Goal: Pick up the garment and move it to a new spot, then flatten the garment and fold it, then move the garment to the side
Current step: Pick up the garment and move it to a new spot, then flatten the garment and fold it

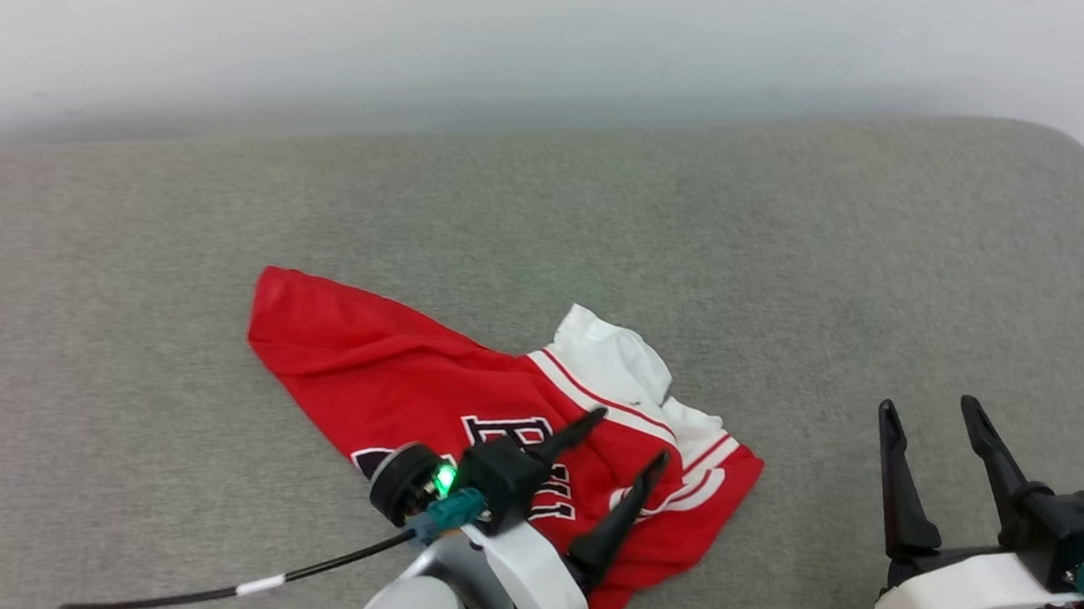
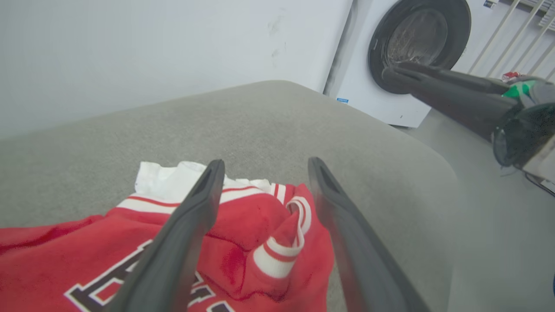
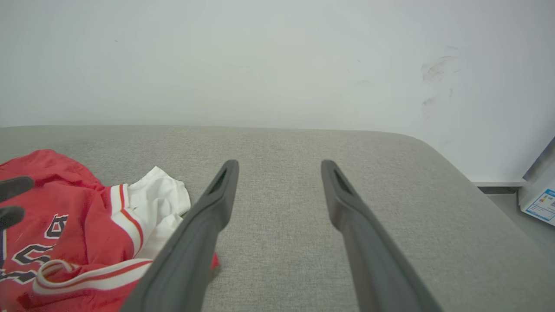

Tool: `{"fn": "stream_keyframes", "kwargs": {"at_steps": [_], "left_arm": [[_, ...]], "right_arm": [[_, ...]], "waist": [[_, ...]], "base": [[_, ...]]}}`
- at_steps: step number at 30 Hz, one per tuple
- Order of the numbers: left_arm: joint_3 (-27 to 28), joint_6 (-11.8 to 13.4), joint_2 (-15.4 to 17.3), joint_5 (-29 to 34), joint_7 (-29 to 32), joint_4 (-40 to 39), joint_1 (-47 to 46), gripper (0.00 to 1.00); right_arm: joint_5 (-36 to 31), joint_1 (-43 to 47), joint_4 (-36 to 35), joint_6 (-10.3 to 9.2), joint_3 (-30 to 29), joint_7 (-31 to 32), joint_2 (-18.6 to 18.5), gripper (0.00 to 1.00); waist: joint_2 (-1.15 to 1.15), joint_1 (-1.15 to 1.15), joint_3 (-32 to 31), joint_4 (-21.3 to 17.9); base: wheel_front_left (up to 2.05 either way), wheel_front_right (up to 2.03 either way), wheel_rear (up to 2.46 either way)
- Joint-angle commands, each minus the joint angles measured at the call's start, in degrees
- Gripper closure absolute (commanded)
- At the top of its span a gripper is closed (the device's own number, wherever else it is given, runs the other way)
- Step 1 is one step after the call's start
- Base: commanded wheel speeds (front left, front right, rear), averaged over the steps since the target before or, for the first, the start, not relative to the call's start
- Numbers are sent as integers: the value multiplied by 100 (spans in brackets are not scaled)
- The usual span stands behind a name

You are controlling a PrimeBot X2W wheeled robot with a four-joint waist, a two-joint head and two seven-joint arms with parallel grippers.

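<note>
Asker: Closest to the head camera, what shows?

Watcher: Both arms, at the bottom edge. From the lower middle the left gripper reaches in over the near part of the garment. Its two dark fingers are spread apart, with nothing pinched between them. A black cable trails from that wrist toward the lower left.

Asker: And the other claw?

Watcher: At the lower right the right gripper hangs well apart from the garment, fingers wide and empty. Its own wrist view agrees: the fingertips stand apart, with bare grey fabric between them.

Asker: Does the left one touch the cloth?

Watcher: I cannot tell. In the left wrist view its fingers straddle a bunched fold of red-and-white striped trim, but contact isn't clear.

Asker: Where does the garment lie?

Watcher: Crumpled on the grey upholstered surface, toward the near side and slightly left of the middle. The red body runs out to a corner at the far left. White sleeve fabric bunches at the far right. Black, white-outlined letters face up beside the left gripper.

Asker: Beyond that?

Watcher: Bare grey surface up to a rounded far edge, then a pale wall. In the left wrist view a white washing machine with a dark round door stands past the surface's corner.
</note>
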Motion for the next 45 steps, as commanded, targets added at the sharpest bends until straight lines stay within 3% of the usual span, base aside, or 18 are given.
{"fn": "stream_keyframes", "kwargs": {"at_steps": [1,8,16,25,39,45], "left_arm": [[131,113,-15,-25,-231,-102,-52,0],[949,825,58,-148,-724,-323,56,0],[1966,1409,560,-270,-825,-565,749,0],[1957,1496,934,-129,-699,-912,1600,0],[1895,1546,948,-183,-673,-1098,1685,0],[1861,1551,924,-132,-688,-1158,1529,0]], "right_arm": [[-19,79,-10,-4,-41,31,5,0],[-37,329,-97,-4,-222,176,5,0],[-8,543,-142,-4,-283,256,4,0],[78,812,-154,-4,-229,349,5,0],[183,851,-149,-4,-218,425,5,0],[480,695,195,-4,-591,908,5,0]], "waist": [[0,0,-225,234],[0,0,-622,680],[0,0,-814,943],[0,0,-998,920],[0,0,-996,876],[0,0,-886,960]], "base": [[0,0,0],[0,0,0],[0,0,0],[0,0,0],[0,0,0],[0,0,0]]}}
